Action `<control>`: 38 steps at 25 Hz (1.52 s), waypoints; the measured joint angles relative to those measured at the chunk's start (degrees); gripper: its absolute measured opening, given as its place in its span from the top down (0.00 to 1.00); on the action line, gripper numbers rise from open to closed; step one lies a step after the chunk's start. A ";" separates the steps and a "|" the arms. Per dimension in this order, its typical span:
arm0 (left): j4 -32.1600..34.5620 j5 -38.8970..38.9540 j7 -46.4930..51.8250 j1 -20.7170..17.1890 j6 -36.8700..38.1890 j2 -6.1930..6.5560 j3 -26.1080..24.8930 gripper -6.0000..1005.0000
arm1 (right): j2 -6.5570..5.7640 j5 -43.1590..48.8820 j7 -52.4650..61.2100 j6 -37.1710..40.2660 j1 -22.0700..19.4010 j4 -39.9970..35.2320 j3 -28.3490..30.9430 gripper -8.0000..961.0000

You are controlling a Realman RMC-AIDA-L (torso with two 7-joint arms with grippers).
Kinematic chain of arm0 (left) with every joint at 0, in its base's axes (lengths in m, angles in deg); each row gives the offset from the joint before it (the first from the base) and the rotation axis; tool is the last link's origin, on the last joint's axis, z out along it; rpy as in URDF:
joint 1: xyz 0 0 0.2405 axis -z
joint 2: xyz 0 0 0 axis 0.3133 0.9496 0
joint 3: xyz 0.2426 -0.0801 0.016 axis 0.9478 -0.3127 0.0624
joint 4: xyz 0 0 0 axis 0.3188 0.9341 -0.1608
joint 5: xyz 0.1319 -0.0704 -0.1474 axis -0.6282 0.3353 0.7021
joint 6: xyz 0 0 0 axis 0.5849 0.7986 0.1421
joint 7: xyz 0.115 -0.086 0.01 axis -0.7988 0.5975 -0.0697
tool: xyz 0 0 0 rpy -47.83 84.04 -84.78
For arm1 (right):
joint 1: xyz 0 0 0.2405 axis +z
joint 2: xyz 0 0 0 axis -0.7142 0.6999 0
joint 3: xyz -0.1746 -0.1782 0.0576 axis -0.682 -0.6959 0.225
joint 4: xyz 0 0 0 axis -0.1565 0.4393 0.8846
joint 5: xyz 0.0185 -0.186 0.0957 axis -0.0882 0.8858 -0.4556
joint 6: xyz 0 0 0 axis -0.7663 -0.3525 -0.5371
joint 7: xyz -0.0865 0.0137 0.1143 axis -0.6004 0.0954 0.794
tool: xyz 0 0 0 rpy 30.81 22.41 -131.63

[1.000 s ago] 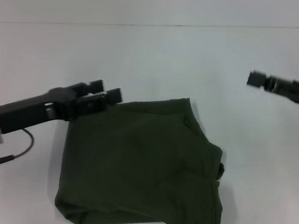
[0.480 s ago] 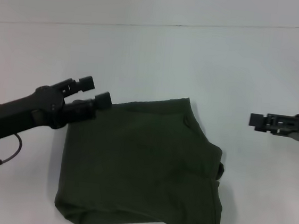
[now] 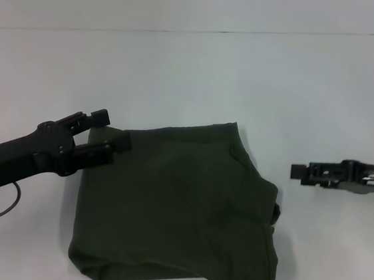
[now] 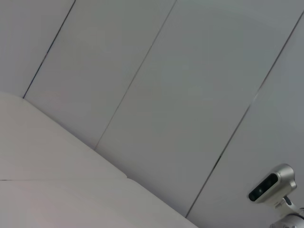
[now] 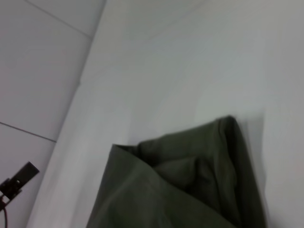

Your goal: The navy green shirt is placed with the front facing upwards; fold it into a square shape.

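Now, navy green shirt [image 3: 176,209] folded in a rough square on the white counter [image 3: 200,74], left tool [image 3: 111,129] apart at its far left corner, right tool [image 3: 298,172] off to its right, state unclear.

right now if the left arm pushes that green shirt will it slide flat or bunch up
Probably bunches: the navy green shirt lies in soft folded layers with rumpled edges. It looks limp, so lifting one corner would likely undo the fold. The left gripper is at its corner, jaws open.

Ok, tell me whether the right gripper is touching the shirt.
Apart. The head view shows bare white table between the right gripper and the nearest edge of the navy green shirt.
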 joint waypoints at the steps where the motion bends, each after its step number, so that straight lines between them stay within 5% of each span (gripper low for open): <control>1: -0.05 -0.01 0.00 -0.01 0.00 0.00 0.00 0.04 | -0.02 0.09 0.12 -0.38 0.15 0.52 -0.48 0.37; 38: -0.88 -0.04 -0.27 0.46 -1.78 0.08 0.05 0.04 | 2.33 0.30 1.95 -10.77 3.11 4.63 -7.48 0.38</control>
